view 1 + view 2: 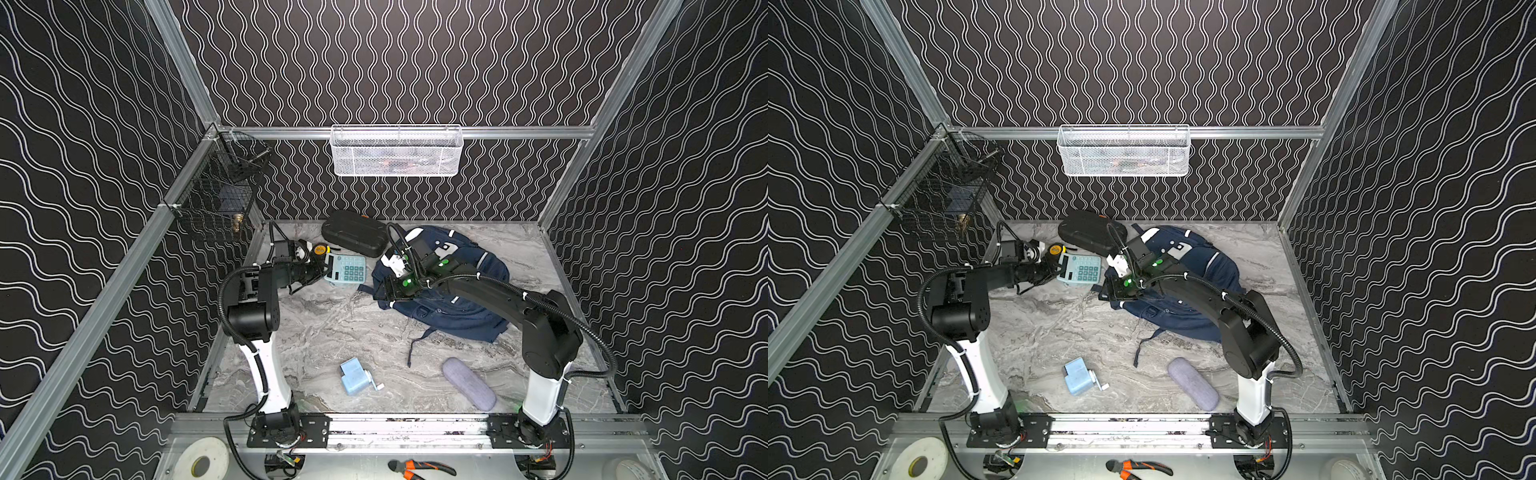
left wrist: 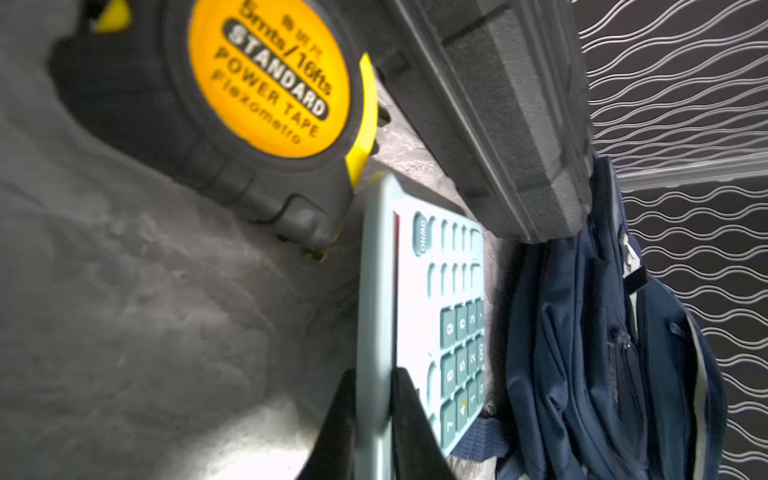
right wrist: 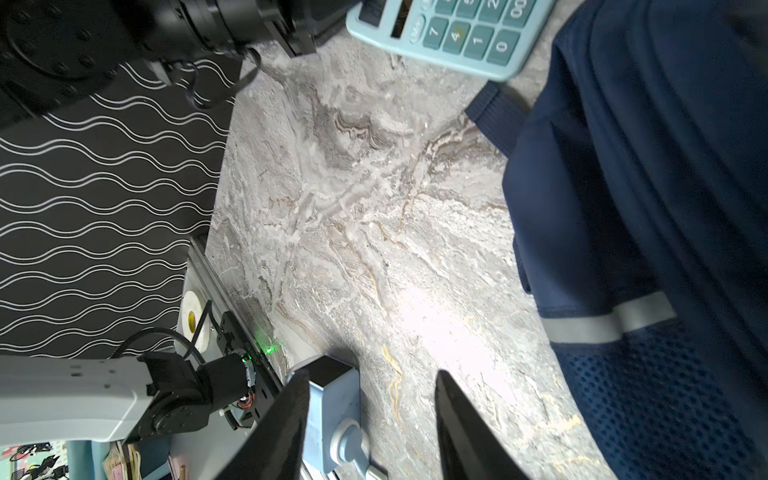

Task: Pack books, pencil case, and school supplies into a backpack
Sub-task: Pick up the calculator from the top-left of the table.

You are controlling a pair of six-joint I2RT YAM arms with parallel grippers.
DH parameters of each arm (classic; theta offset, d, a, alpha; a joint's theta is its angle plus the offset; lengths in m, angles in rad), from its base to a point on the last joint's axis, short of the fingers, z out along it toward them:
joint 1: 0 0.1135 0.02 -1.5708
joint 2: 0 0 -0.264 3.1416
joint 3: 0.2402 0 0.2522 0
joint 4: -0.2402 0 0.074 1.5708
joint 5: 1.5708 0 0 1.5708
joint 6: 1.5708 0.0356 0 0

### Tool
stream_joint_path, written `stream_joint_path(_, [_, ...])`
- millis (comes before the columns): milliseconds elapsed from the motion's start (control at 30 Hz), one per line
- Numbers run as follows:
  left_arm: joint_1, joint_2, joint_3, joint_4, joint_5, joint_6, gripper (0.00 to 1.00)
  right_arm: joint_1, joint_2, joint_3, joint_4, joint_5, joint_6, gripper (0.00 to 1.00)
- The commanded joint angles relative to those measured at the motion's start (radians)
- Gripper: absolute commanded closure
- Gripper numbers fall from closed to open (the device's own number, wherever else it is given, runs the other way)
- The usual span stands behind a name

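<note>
My left gripper [image 2: 374,419] is shut on the left edge of the mint-blue calculator [image 1: 347,269] [image 2: 419,291], which lies at the back left of the table. The navy backpack [image 1: 457,316] [image 3: 644,166] lies at the back right. My right gripper [image 3: 374,415] [image 1: 384,291] hovers open over the backpack's left edge with nothing between its fingers. The light-blue pencil sharpener [image 1: 356,376] [image 3: 332,407] sits near the front middle. To its right lies the grey-lavender pencil case [image 1: 468,383]. The books are out of view.
A yellow-black tape measure [image 2: 266,83] and a black ribbed hard case [image 1: 355,233] crowd the calculator's far side. A white mesh basket [image 1: 397,151] hangs on the back wall, a black wire basket [image 1: 216,195] on the left. Pliers [image 1: 419,467] lie on the front ledge.
</note>
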Motion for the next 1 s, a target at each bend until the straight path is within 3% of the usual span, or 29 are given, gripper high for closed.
stream_joint_path(0, [0.0, -0.011, 0.003, -0.048, -0.022, 0.028, 0.93, -0.001, -0.015, -0.008, 0.0, -0.004, -0.013, 0.5])
stream_joint_path(100, [0.0, -0.041, -0.013, -0.03, -0.007, 0.004, 1.0, -0.002, -0.013, 0.004, -0.011, -0.007, -0.02, 0.5])
stream_joint_path(367, [0.001, -0.184, -0.076, 0.004, 0.001, -0.078, 1.0, -0.024, -0.073, -0.011, -0.005, -0.021, -0.015, 0.49])
stream_joint_path(600, [-0.001, -0.353, -0.095, -0.073, -0.083, -0.128, 1.0, -0.074, -0.154, -0.019, -0.01, -0.048, -0.008, 0.49])
stream_joint_path(967, [-0.067, -0.613, -0.037, -0.102, -0.102, -0.196, 1.0, -0.233, -0.349, -0.063, -0.011, -0.072, 0.025, 0.49])
